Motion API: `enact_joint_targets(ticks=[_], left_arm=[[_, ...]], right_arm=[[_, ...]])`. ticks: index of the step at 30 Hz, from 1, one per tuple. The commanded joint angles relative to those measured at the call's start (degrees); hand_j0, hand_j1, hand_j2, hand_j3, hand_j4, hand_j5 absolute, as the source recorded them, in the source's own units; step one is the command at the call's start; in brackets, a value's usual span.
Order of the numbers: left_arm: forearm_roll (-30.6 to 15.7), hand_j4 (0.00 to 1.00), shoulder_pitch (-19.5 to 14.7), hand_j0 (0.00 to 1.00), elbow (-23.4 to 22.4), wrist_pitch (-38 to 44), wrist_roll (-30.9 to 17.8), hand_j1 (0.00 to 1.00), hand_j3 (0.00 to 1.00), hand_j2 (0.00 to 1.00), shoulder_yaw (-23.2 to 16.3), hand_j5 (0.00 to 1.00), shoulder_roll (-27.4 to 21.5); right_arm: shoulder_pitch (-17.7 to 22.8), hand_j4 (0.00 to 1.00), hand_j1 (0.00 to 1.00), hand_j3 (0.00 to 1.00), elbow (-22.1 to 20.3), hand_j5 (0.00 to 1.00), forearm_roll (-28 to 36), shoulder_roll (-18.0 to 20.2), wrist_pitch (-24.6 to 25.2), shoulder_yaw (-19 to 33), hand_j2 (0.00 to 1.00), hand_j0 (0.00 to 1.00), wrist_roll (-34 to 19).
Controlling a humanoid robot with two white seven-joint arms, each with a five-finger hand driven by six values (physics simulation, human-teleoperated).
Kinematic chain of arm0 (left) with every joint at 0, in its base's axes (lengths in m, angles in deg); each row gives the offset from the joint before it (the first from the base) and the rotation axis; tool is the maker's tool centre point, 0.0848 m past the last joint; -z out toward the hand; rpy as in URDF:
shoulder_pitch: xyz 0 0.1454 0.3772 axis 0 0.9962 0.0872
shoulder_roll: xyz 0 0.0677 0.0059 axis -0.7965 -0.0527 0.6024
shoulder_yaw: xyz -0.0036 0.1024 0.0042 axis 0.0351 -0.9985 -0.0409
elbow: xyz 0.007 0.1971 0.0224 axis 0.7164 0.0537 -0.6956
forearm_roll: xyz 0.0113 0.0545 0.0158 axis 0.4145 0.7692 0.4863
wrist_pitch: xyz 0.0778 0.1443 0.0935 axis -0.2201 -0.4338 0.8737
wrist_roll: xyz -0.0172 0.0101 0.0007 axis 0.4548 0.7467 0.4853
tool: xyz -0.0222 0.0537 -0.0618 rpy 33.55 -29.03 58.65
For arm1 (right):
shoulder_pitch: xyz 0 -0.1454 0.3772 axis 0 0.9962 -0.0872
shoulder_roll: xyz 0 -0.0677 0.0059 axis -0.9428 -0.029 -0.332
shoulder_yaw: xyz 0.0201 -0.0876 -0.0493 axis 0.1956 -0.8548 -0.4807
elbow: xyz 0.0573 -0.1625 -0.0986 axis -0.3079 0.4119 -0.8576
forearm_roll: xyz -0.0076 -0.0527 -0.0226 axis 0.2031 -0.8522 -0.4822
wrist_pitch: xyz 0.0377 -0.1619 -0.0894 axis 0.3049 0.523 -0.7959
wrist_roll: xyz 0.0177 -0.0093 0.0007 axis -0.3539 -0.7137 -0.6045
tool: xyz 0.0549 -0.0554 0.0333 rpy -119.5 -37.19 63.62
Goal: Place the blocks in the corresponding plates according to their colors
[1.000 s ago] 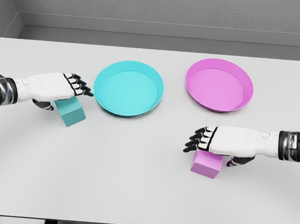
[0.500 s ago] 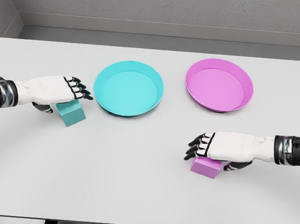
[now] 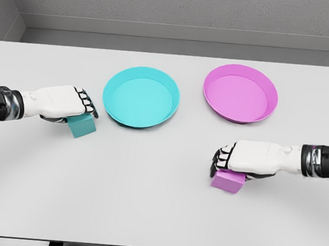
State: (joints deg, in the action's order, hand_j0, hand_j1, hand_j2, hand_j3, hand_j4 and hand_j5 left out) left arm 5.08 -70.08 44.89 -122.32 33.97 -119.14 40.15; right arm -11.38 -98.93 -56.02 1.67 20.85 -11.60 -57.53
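A teal block [image 3: 83,125] rests on the table left of the teal plate [image 3: 141,97]. My left hand [image 3: 77,106] lies over its top with the fingers curled down around it. A pink block [image 3: 228,181] sits on the table below the pink plate [image 3: 240,93]. My right hand [image 3: 230,159] covers its top, fingers curled down over its left side. Both plates hold nothing.
The white table [image 3: 157,213] runs to a grey wall at the back. Its front edge lies near the bottom of the view.
Both hands have dropped onto their blocks and their fingers have curled from spread to closed around them. The blocks have barely shifted.
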Motion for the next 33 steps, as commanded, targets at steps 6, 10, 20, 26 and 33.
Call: enact_joint_targets(ticks=[6,10,20,26,33], left_arm=[[0.6,0.49,0.0,0.49,0.1,0.0,-0.1,0.49,0.49,0.49,-0.3,0.49,-0.1],[0.6,0.39,0.0,0.39,0.6,0.0,-0.1,0.39,0.39,0.39,-0.3,0.39,-0.4],[-2.8,0.36,-0.7,0.36,0.6,0.0,0.5,0.36,0.36,0.36,0.9,0.36,-2.9],[-5.3,0.36,-1.0,0.36,0.5,0.0,0.6,0.36,0.36,0.36,4.2,0.36,-3.1],[-6.5,0.37,-2.4,0.37,0.5,0.0,0.7,0.37,0.37,0.37,5.6,0.37,0.3]], right_arm=[[-1.8,0.57,0.57,0.57,-0.2,0.57,0.0,0.0,0.0,0.6,0.57,0.57,0.0],[-2.7,0.57,0.57,0.57,0.0,0.57,0.3,0.0,0.0,1.7,0.57,0.57,0.1],[-2.7,0.56,0.56,0.56,3.6,0.56,0.6,0.1,0.0,7.2,0.56,0.56,0.1],[-4.0,0.56,0.56,0.56,8.6,0.56,0.5,0.1,0.0,9.1,0.56,0.56,0.1],[-6.4,0.56,0.56,0.56,11.0,0.56,0.0,-1.6,0.4,8.9,0.56,0.56,0.0]])
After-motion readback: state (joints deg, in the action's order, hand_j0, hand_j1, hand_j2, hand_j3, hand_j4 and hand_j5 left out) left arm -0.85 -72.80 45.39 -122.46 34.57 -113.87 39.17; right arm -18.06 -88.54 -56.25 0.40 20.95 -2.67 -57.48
